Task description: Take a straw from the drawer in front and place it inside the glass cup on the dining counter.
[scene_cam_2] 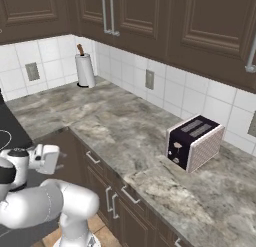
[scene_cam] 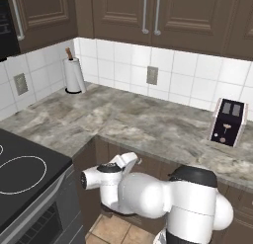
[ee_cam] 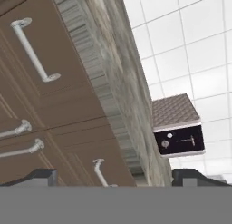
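From the left of the hand view, the drawer [ee_cam: 45, 60] is shut, its silver handle [ee_cam: 34, 48] slanting across the rolled picture; the straw presumably lies inside, unseen. The claw [ee_cam: 120, 175] gapes wide and empty, well short of that bar. The risk: with several similar handles [ee_cam: 25, 148] just beside it, the tilted approach could hook the wrong front or scrape the worktop [ee_cam: 108, 100] edge near the toaster [ee_cam: 177, 128].

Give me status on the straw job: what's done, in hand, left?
Done: nothing visible; the drawer is shut, handle untouched. In hand: nothing; the hand is open and empty, facing the cabinet fronts under the worktop beside the toaster. Left: open the drawer, take a straw, carry it to the cup.
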